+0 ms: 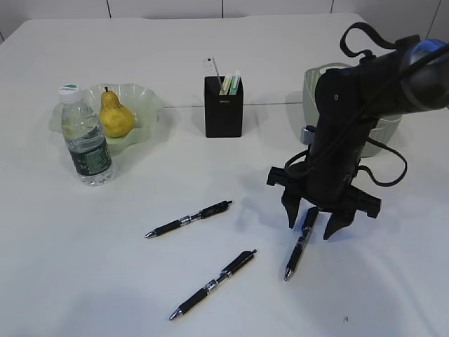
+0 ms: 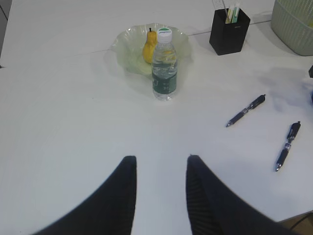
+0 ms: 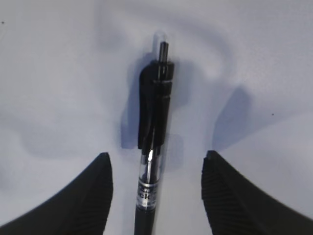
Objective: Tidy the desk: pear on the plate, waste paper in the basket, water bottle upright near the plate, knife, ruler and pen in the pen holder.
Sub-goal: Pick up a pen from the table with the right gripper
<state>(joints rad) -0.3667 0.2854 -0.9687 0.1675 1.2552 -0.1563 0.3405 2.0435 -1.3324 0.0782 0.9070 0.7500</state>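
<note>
Three black pens lie on the white table: one at left, one in front, one at right. My right gripper is open and straddles the right pen, its fingers on either side without touching it. The yellow pear lies in the pale green plate. The water bottle stands upright in front of the plate. The black pen holder holds the clear ruler and other items. My left gripper is open and empty above bare table.
The sage-green basket stands at the back right, mostly behind my right arm; it also shows in the left wrist view. The table's front edge shows at the lower right of the left wrist view.
</note>
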